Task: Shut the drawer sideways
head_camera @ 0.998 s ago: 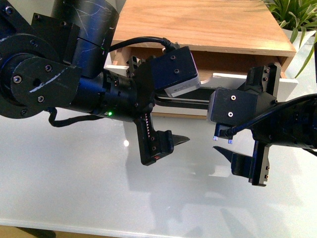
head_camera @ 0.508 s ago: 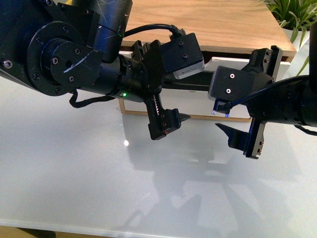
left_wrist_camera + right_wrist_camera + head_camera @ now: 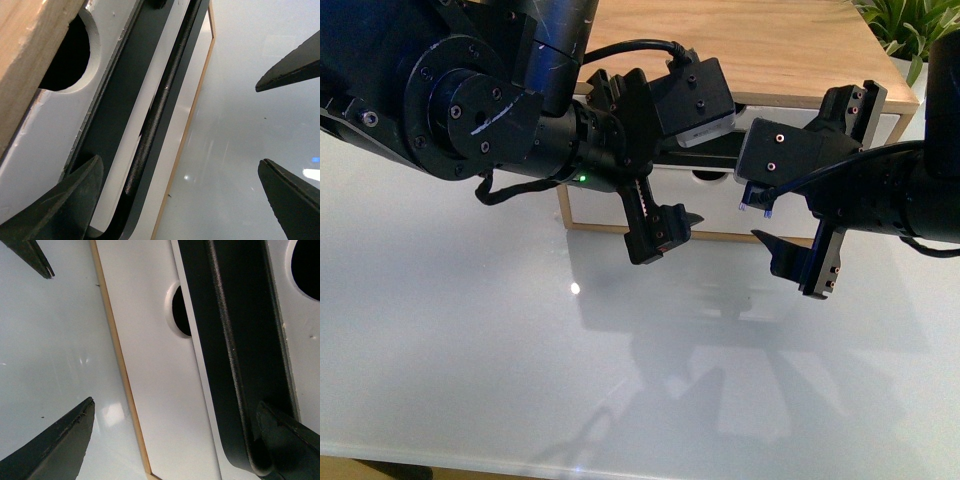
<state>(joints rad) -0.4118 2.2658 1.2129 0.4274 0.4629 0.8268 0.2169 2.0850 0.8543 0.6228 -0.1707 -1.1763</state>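
At the front of the wooden cabinet (image 3: 760, 50), just beneath its top board, sits the drawer (image 3: 790, 114). Its white front shows only in patches between the two arms. The front lies close against the cabinet, but whether it is pushed fully home cannot be told. Its long black handle (image 3: 160, 115) runs along the front over a flat black strip (image 3: 117, 110). The half-round notch (image 3: 65, 55) in its upper edge opens dark right against the cabinet's wood. Below the drawer in the same cabinet is a plain white front (image 3: 600, 205) with no handle and a small cut-out (image 3: 181, 310) of its own.

The left claw (image 3: 645, 160) is before the cabinet's left half, jaws spread wide and holding nothing. In the left wrist view one finger (image 3: 65, 205) lies over the drawer front and the other finger (image 3: 292, 200) over the bare surface, with the handle passing between them. Whether the first touches the front is unclear.

The right claw (image 3: 825, 185) is before the cabinet's right half, likewise wide apart and empty. In the right wrist view one finger (image 3: 292, 440) overlaps the black strip by the handle's end and the other finger (image 3: 55, 440) hangs over the surface. The handle lies between them. The two claws' lower tips point towards each other, near but apart, before the cabinet's base.

The cabinet stands on a glossy white surface (image 3: 470, 350), and a green plant (image 3: 910, 25) shows behind the cabinet's right corner.
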